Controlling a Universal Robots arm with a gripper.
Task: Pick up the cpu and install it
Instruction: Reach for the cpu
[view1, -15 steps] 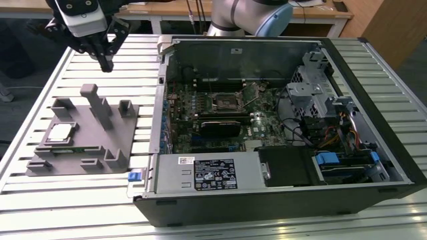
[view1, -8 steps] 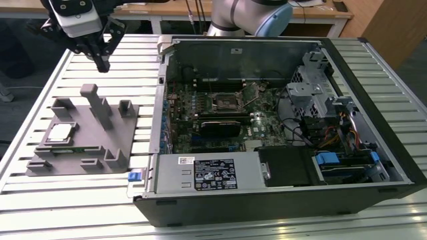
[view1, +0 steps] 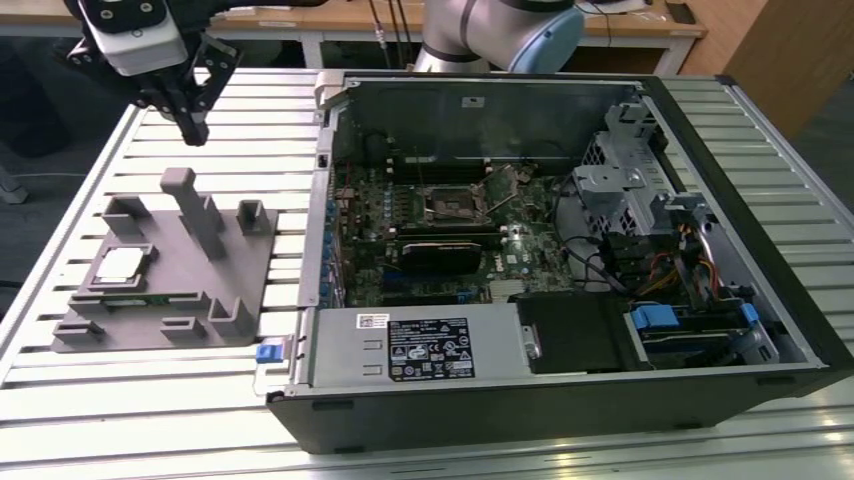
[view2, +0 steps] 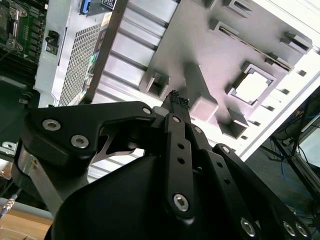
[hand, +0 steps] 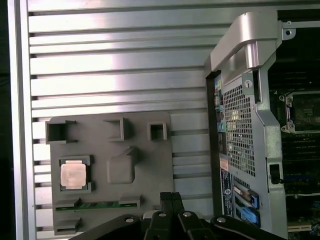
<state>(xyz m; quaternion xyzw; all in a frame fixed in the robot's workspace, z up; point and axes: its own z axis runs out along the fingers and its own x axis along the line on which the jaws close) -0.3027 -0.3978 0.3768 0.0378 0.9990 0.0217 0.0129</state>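
The cpu (view1: 120, 265), a small square chip with a pale shiny top, lies in a recess of the grey tray (view1: 187, 275) at the exterior view's left. It also shows in both wrist views (hand: 73, 175) (view2: 251, 86). My gripper (view1: 188, 128) hangs in the air above the table's far left, well above and behind the tray, apart from the cpu. Its black fingertips (hand: 171, 196) are pressed together with nothing between them, which the second wrist view (view2: 175, 98) confirms. The silvery metal socket frame (view1: 447, 205) sits on the motherboard inside the open case.
The open computer case (view1: 787, 330) lies on its side at the exterior view's right, on a slatted metal table (view1: 200, 400). The tray carries an upright grey post (view1: 200, 215), several blocks and a green memory stick (view1: 147, 297). The arm's base (view1: 501, 35) stands behind the case.
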